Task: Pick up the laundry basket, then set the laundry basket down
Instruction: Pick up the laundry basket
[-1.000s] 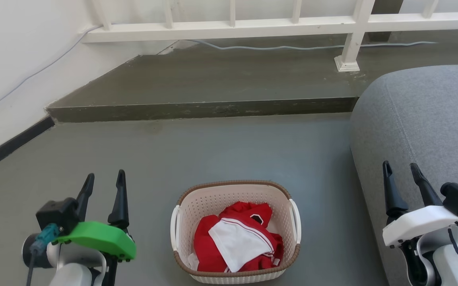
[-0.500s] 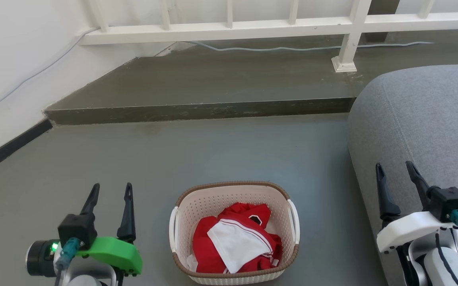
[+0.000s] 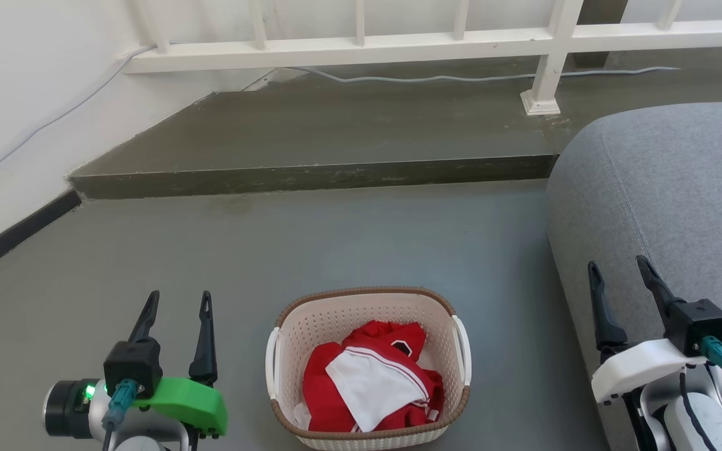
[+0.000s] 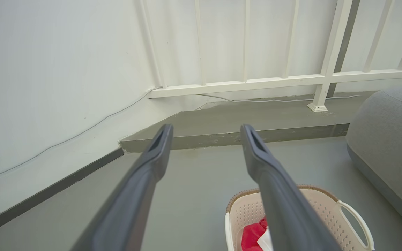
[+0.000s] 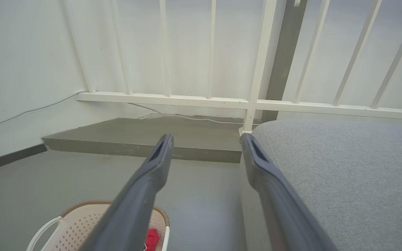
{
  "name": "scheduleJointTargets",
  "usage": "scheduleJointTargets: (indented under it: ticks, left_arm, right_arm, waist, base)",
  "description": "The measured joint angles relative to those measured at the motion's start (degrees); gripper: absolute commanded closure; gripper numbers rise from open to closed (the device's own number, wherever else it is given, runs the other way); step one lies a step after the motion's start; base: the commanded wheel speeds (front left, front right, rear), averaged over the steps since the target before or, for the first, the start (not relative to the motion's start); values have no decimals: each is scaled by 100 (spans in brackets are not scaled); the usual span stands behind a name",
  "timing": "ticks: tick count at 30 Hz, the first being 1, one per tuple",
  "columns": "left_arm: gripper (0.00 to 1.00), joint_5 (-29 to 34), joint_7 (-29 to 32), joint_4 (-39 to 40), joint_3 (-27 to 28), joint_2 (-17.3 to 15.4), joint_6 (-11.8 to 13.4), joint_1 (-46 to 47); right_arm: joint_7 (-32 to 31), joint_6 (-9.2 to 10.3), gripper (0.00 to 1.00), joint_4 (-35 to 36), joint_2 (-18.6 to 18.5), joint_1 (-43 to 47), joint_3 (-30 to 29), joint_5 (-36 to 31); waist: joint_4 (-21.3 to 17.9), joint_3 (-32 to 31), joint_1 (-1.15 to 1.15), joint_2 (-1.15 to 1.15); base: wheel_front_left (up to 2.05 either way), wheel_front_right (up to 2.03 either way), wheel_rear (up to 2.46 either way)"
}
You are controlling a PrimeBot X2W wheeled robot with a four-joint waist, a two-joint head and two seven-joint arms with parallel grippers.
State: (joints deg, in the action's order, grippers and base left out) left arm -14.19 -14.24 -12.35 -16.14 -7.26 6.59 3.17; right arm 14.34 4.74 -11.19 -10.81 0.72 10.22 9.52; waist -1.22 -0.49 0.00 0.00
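The laundry basket (image 3: 348,318) sits on the grey floor (image 3: 361,238) close to the robot, holding red and white clothes (image 3: 373,376). The left gripper (image 3: 179,295) hangs off its left side and the right gripper (image 3: 617,263) off its right, over the near edge of the grey sofa (image 3: 668,188), both clear of the basket with jaws apart and empty. Farther off the floor ends at a low step (image 3: 311,175), with a white railing (image 3: 361,44) behind it.
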Motion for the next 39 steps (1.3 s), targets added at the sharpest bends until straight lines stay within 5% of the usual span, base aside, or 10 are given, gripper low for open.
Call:
scheduleJointTargets:
  ticks: [39]
  left_arm:
    - [0,-16,113,-9,-48,96,0,10]
  right_arm:
    - [0,-127,0,-158,163,-39,-52,62]
  waist:
    - [-17,476,0,0]
  base:
    - [0,0,0]
